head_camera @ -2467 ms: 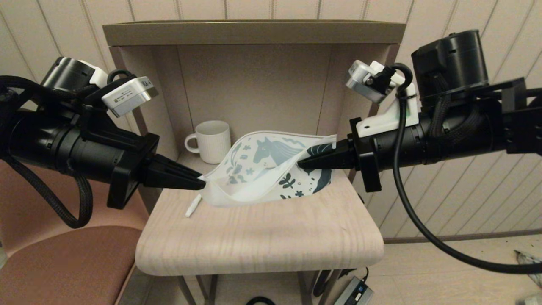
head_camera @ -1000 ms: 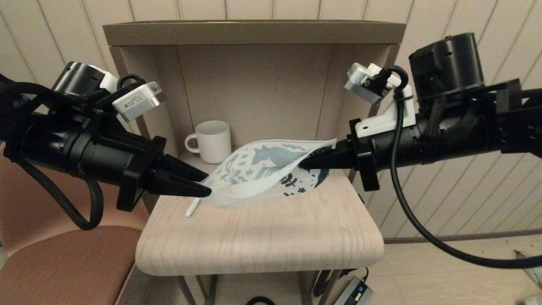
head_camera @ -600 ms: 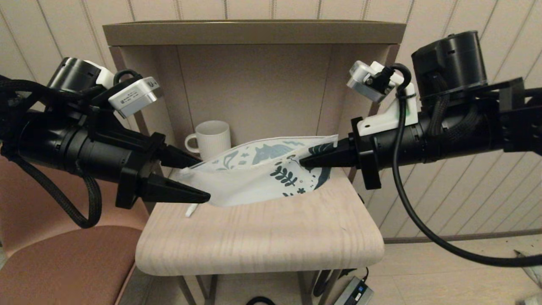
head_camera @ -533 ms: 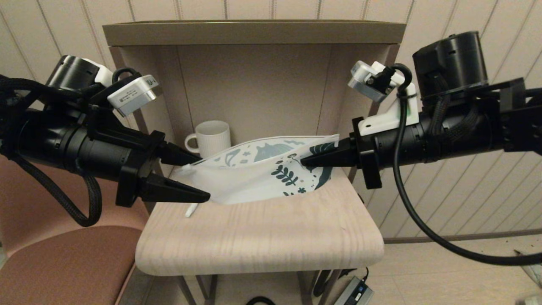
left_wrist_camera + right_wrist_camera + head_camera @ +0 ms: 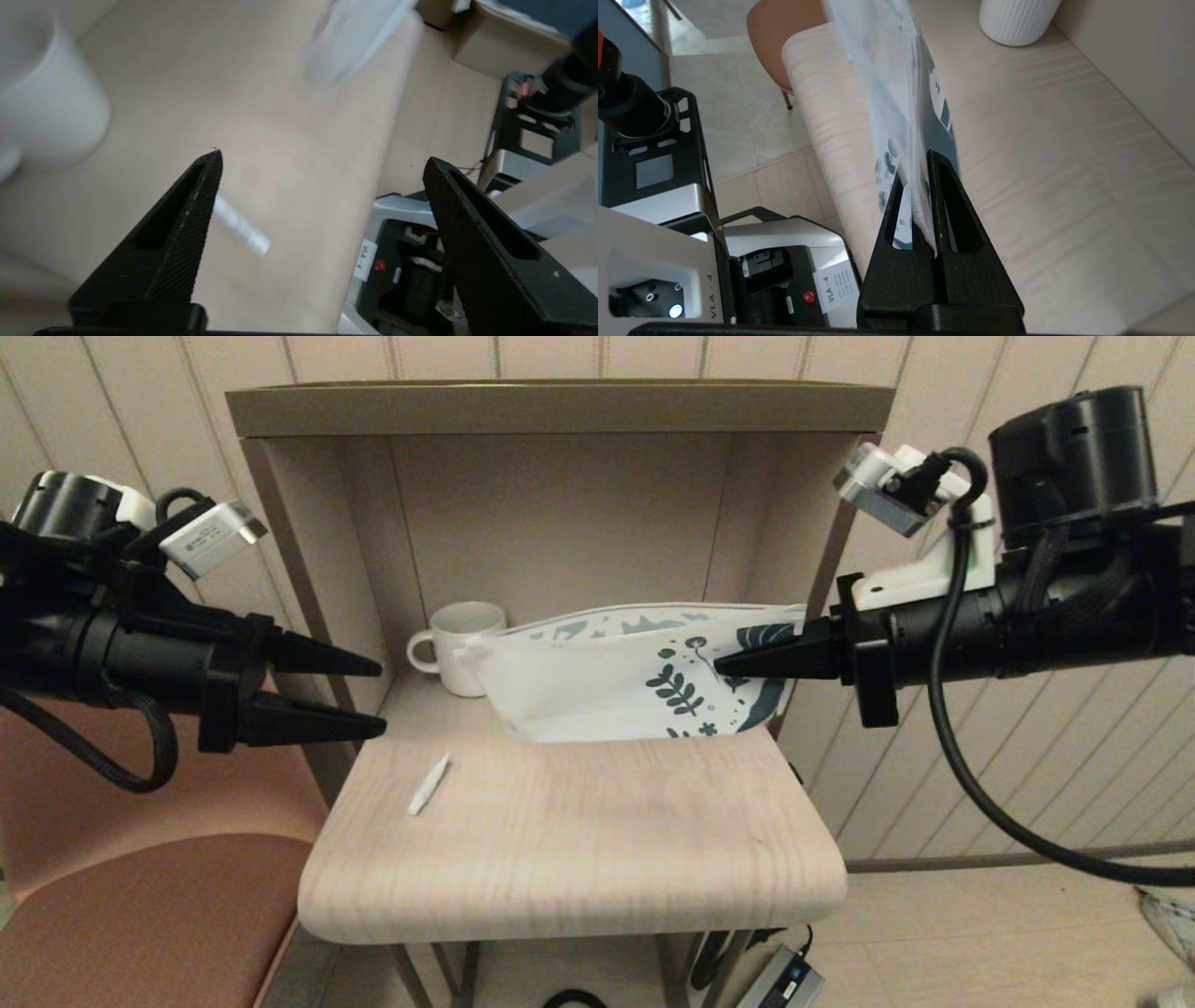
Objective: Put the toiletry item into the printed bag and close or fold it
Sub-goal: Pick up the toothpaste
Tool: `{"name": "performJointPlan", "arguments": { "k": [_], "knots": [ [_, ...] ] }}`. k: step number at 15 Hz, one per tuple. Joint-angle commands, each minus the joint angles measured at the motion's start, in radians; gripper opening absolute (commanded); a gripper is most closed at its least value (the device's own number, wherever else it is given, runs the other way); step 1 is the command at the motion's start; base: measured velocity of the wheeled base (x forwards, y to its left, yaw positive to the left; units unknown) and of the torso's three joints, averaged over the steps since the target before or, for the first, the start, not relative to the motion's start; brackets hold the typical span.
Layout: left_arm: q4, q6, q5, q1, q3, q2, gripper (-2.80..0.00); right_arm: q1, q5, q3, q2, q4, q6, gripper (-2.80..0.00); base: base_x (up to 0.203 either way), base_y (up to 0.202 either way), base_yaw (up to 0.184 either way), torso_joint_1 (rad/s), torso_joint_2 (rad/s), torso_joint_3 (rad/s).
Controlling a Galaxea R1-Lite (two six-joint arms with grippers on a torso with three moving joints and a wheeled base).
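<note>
The left gripper [image 5: 381,694] is sitting wide apart at the left, holding nothing. The tube [image 5: 428,785] is lying on the table [image 5: 579,859], lower left of centre. The right gripper [image 5: 719,665] is pinching the bag [image 5: 597,686], hanging it above the table at centre right.

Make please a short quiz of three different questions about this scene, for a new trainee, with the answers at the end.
1. True or false: the toiletry item is already inside the printed bag.
2. Which gripper holds the printed bag? A) left gripper B) right gripper C) both
3. Fill in: the white mug stands at the back of the ____, under the shelf.

Key:
1. False. It lies bare on the table, in front of the open left gripper.
2. B. The right gripper is shut on the bag's printed end and holds it up; the left gripper is open and apart from it.
3. table
</note>
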Motion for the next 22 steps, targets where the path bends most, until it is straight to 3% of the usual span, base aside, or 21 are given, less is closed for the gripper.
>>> {"name": "performJointPlan", "arguments": {
  "k": [1, 4, 6, 9, 13, 16, 17, 18, 20, 22],
  "knots": [
    [-0.007, 0.005, -0.015, 0.039, 0.089, 0.01, 0.0, -0.013, 0.004, 0.034, -0.035, 0.0, -0.002, -2.8, 0.0, 0.0, 0.0, 0.0, 0.0, 0.0],
    [-0.14, 0.001, -0.023, 0.043, 0.209, 0.07, 0.0, -0.022, 0.006, 0.057, -0.048, -0.001, -0.002, -2.8, 0.0, 0.0, 0.0, 0.0, 0.0, 0.0],
    [-0.193, -0.038, -0.021, 0.043, 0.232, 0.097, 0.0, -0.039, 0.007, 0.068, -0.056, -0.001, -0.002, -2.8, 0.0, 0.0, 0.0, 0.0, 0.0, 0.0],
    [-0.191, -0.121, 0.016, 0.043, 0.25, 0.058, 0.0, -0.05, 0.006, 0.085, -0.082, 0.0, 0.002, -2.8, 0.0, 0.0, 0.0, 0.0, 0.0, 0.0],
    [-0.199, -0.337, 0.072, 0.032, 0.244, -0.04, 0.0, -0.05, 0.006, 0.113, -0.131, 0.002, 0.031, -2.8, 0.0, 0.0, 0.0, 0.0, 0.0, 0.0],
    [-0.201, -0.366, 0.17, 0.008, 0.284, -0.106, 0.0, -0.05, 0.004, 0.13, -0.169, 0.002, 0.052, -2.8, 0.0, 0.0, 0.0, 0.0, 0.0, 0.0],
    [-0.203, -0.385, 0.204, -0.014, 0.29, -0.129, -0.51, -0.051, 0.003, 0.131, -0.177, 0.002, 0.061, -2.8, 0.0, 0.0, 0.0, 0.0, 0.0, 0.0],
    [-0.212, -0.429, 0.234, -0.037, 0.291, -0.158, -2.8, -0.059, 0.002, 0.131, -0.185, 0.002, 0.071, -2.8, 0.0, 0.0, 0.0, 0.0, 0.0, 0.0],
    [-0.281, -0.516, 0.318, -0.09, 0.284, -0.171, -2.8, -0.064, 0.002, 0.145, -0.201, 0.002, 0.082, -2.8, 0.0, 0.0, 0.0, 0.0, 0.0, 0.0],
    [-0.346, -0.611, 0.509, -0.193, 0.278, -0.139, -2.8, -0.075, 0.004, 0.157, -0.21, 0.002, 0.084, -2.8, 0.0, 0.0, 0.0, 0.0, 0.0, 0.0]
  ]
}}
